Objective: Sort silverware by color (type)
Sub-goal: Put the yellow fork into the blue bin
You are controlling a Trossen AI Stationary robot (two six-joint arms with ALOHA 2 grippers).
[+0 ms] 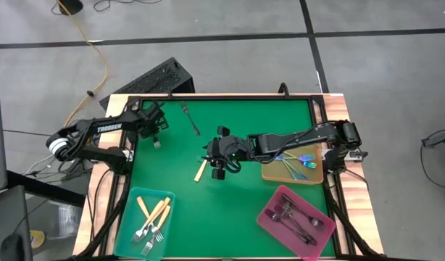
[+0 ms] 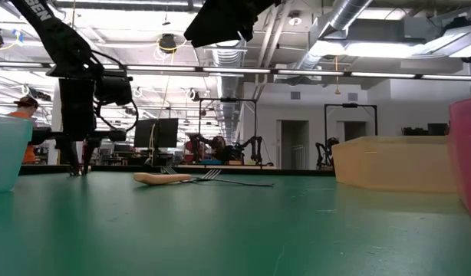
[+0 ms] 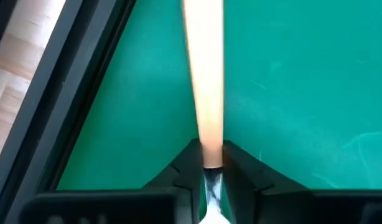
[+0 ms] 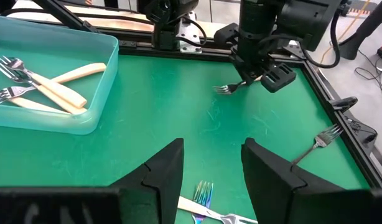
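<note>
Cream fork handle (image 3: pixel 203 81) pinched by left end effector (image 3: pixel 207 177), tines hidden.

Open right pincer (image 4: pixel 211 167) above a rainbow fork (image 4: pixel 206 202); left pincer (image 4: pixel 256 78) grips a cream-handled fork (image 4: pixel 227 88)

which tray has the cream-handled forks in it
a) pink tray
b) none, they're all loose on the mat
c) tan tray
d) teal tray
d: in the high view the teal tray at the table's front left holds the cream-handled forks, and the right wrist view shows them lying inside it too, while the pink tray holds dark forks.
</note>
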